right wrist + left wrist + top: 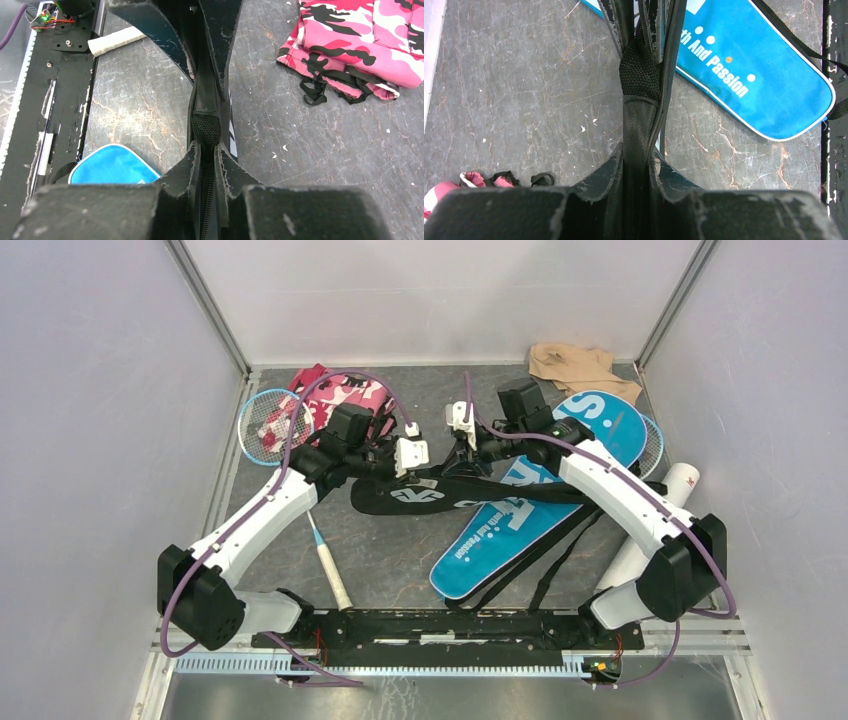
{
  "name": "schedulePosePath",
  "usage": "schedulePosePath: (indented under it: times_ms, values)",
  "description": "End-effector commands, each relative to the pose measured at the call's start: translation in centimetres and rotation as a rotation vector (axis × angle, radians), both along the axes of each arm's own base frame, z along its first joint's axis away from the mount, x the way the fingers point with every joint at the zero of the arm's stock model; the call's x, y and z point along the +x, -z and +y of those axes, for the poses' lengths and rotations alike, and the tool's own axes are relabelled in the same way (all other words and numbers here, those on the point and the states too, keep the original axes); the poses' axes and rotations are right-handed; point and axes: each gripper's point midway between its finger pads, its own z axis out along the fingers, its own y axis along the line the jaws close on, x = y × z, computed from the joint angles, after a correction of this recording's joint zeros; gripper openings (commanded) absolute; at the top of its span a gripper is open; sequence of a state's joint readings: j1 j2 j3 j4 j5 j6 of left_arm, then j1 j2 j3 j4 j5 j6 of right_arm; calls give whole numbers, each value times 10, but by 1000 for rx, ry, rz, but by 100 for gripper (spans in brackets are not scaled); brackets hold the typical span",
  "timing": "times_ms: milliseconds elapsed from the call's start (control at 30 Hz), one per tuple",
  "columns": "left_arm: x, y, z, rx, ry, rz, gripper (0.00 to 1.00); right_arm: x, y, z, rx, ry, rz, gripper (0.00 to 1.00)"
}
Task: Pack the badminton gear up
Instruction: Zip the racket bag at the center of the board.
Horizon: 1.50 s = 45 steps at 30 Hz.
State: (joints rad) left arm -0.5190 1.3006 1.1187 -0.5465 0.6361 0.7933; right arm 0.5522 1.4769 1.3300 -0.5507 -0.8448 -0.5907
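The blue racket cover [490, 540] lies slantwise from the table's right rear towards its near edge. A racket head [653, 445] shows at its far end; whether it sits inside, I cannot tell. The black cover [440, 493] hangs mid-table, pinched tight by left gripper [638, 156] and right gripper [206, 150]. Only the right wrist view shows its zipper [206, 192] between the fingers

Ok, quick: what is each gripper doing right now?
Left gripper: closed on the black fabric racket-shaped cover.
Right gripper: closed on the same cover.
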Motion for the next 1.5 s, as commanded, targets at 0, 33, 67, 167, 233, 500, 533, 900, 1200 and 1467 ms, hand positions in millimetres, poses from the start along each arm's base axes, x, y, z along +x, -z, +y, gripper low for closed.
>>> schedulePosePath:
  times_ms: [0,33,67,167,233,500,533,900,1200,1467]
  values:
    - [8,0,21,28,-113,28,2,14,9,-45,-73,122,-17,0]
    - [9,-1,22,27,-115,29,2,14,10,-48,-74,124,-12,0]
    - [9,0,22,27,-117,32,2,14,13,-51,-78,124,-8,0]
    - [10,1,22,28,-121,37,2,14,19,-58,-89,127,1,0]
    - [10,1,22,27,-122,40,2,14,21,-63,-92,131,7,0]
    - [9,3,21,22,-115,53,2,13,26,-70,-104,130,22,1]
    - [9,3,21,22,-114,56,2,13,25,-69,-104,128,23,0]
    - [13,3,25,30,-130,50,2,25,32,-100,-156,217,2,0]
    - [25,3,38,69,-173,39,2,28,51,-145,-251,275,-1,0]
    - [46,-5,81,127,-247,0,2,33,59,-193,-339,341,-2,0]
